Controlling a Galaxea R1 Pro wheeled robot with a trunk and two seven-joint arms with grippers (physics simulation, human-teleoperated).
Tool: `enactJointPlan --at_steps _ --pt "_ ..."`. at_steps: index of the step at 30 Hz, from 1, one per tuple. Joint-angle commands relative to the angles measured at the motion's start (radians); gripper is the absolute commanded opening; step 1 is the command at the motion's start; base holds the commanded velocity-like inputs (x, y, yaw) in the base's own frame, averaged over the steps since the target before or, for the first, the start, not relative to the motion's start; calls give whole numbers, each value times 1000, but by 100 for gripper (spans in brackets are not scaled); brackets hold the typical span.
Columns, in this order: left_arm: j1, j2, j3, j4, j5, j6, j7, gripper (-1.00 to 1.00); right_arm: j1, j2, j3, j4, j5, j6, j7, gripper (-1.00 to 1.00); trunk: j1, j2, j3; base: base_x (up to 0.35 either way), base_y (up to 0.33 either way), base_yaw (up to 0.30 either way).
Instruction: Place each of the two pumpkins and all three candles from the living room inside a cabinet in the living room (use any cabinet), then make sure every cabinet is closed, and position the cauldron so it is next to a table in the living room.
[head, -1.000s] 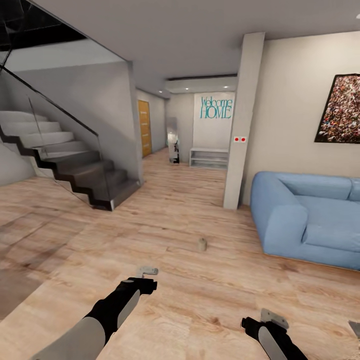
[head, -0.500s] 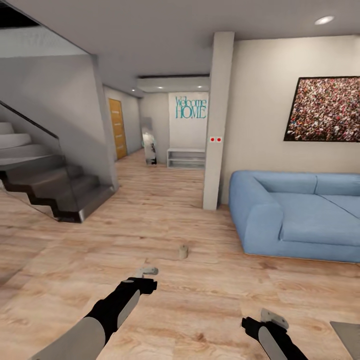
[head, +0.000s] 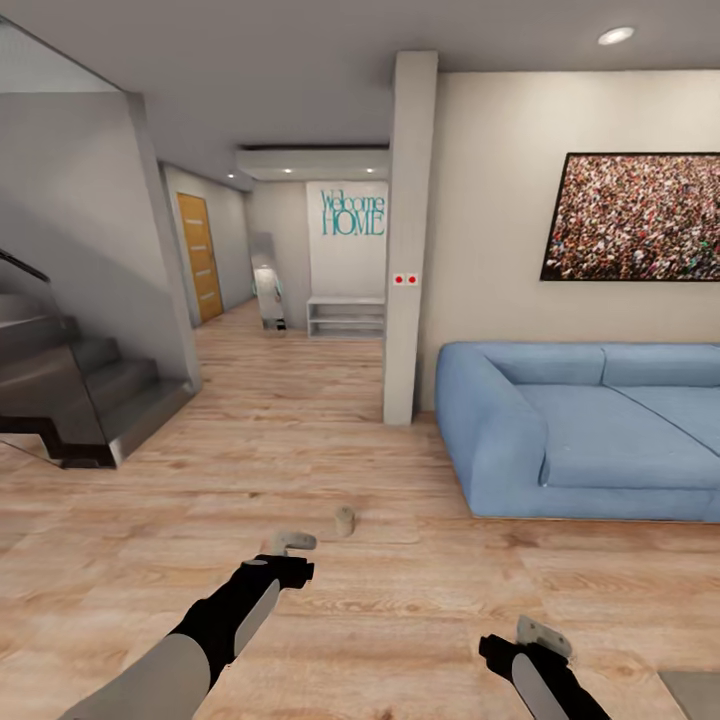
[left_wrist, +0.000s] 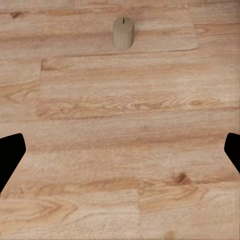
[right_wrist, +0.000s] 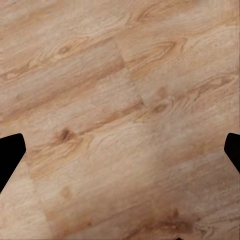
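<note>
One candle (head: 344, 521), a short tan cylinder with a dark wick, stands upright on the wood floor. It is just beyond and to the right of my left gripper (head: 288, 543). In the left wrist view the candle (left_wrist: 123, 33) sits well ahead of the left gripper (left_wrist: 120, 150), whose dark fingers (left_wrist: 11, 152) are spread wide with nothing between them. My right gripper (head: 540, 634) hangs low at the front right, and in its wrist view the right gripper (right_wrist: 120, 152) is open over bare floor. The pumpkins, the cabinet and the cauldron are out of view.
A blue sofa (head: 590, 435) stands at the right against the wall, under a painting (head: 635, 215). A pale pillar (head: 405, 240) rises beside it. Dark stairs (head: 75, 395) are at the left. A hallway with a white shelf (head: 345, 315) runs ahead. A grey corner (head: 697, 692) shows at the bottom right.
The camera has turned to the right: stairs, pillar, sofa and candle have all slid left in the picture. Both arms keep the same pose in the view.
</note>
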Motion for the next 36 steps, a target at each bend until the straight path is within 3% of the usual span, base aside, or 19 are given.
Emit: enactJointPlan --at_steps 1,4,10,15,19,24,27,32,36 --pt "-1 1 -7 -2 11 4 9 100 -1 -1 8 -2 -4 4 -10 100 1 -1 -1 336 0 -15" --pt "-1 2 -6 -2 12 13 9 100 -22 7 37 -3 24 42 -14 100 1 -1 -1 336 0 -7" --pt "-2 3 -6 -2 13 22 8 100 -158 28 69 -4 47 213 -20 100 1 -1 -1 336 0 -2" --pt "-2 2 -6 -2 13 49 6 100 -232 39 74 -3 48 249 -19 100 1 -1 -1 336 0 0" --pt "-2 1 -5 -2 13 93 7 100 -310 62 75 -3 48 318 -17 100 1 -1 -1 336 0 0" --pt "-2 0 -4 -2 13 133 5 100 -347 88 76 -2 43 362 -15 100 1 -1 -1 336 0 0" --pt "-3 -2 -3 -3 16 209 5 100 -358 120 76 -2 48 376 -19 100 1 -1 -1 336 0 0" --pt "-17 -2 2 -3 21 311 6 100 -363 133 76 0 49 381 -21 100 1 -1 -1 336 0 0" --pt "-66 -1 7 -4 25 429 7 100 -364 138 76 0 50 382 -22 100 1 -1 -1 336 0 0"
